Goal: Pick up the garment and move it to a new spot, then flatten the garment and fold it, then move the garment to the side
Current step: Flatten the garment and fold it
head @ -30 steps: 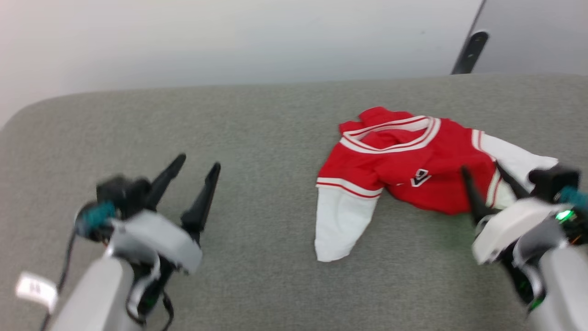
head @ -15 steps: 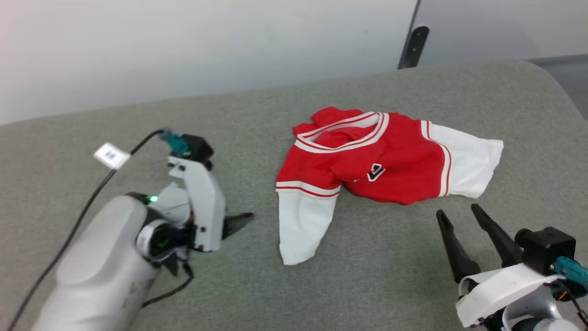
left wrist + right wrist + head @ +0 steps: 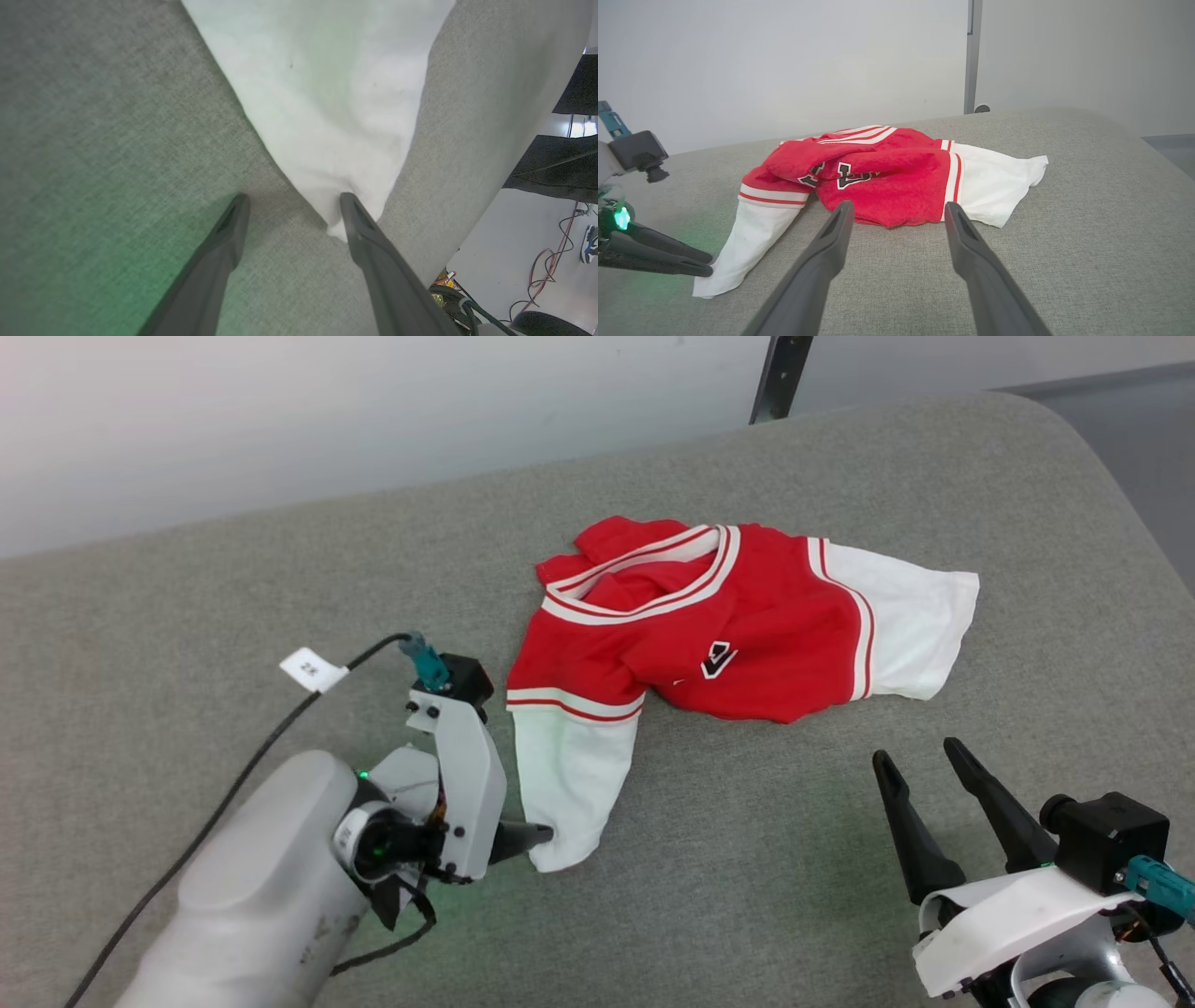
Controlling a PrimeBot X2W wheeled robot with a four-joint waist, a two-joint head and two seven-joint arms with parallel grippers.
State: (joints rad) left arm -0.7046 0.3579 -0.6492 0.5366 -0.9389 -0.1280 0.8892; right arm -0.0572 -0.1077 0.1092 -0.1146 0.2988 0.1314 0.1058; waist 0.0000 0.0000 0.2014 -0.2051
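Lying rumpled on the grey table (image 3: 280, 597), the garment (image 3: 747, 625) faces us chest-up, white sleeves spread. We have our left gripper (image 3: 293, 198) open at the near sleeve's cuff, one finger touching it; our right gripper (image 3: 918, 754) stands open near the hem, apart from the cloth.

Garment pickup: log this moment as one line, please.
phase: pre-grasp | garment: crumpled on grey surface, not lifted | left gripper: open, fingertips at end of white sleeve | right gripper: open, apart from garment

Two wide-splayed end effectors (image 3: 293, 198) (image 3: 918, 754)
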